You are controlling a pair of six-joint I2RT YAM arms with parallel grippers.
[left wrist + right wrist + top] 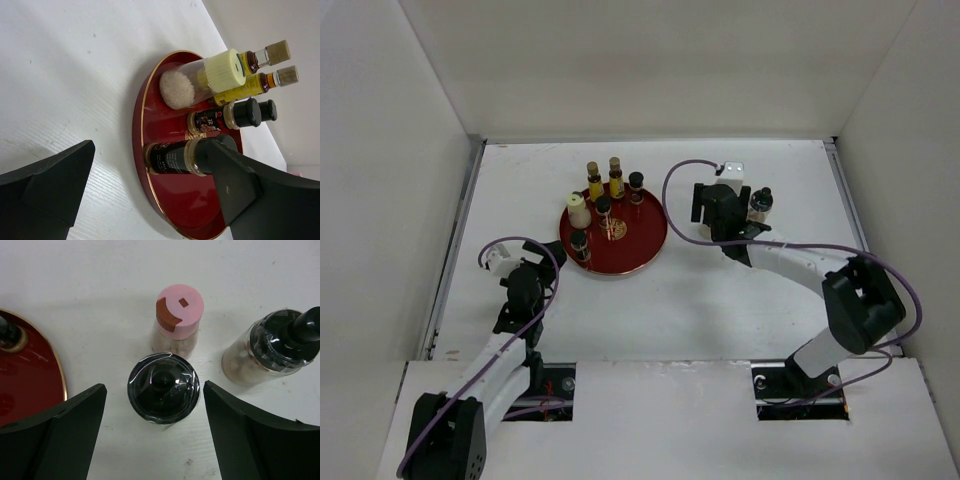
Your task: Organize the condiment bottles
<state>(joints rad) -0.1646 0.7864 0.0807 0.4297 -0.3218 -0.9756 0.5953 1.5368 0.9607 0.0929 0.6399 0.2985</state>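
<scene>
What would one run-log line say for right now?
right gripper: jaws open either side of dark-capped bottle, not touching | pink-capped bottle: beside it, off red tray | left gripper: jaws open, empty, near tray

The tray point(175, 200) is glossy red, like lacquer, with a bright gold rim. The table point(75, 60) is matt white and faintly grained (scuffed in places). The pink cap point(180, 307) looks like smooth, matt plastic. The black lid point(163, 387) wears wrinkled, shiny clear film. The pale yellow cap point(225, 70) is ridged plastic.
</scene>
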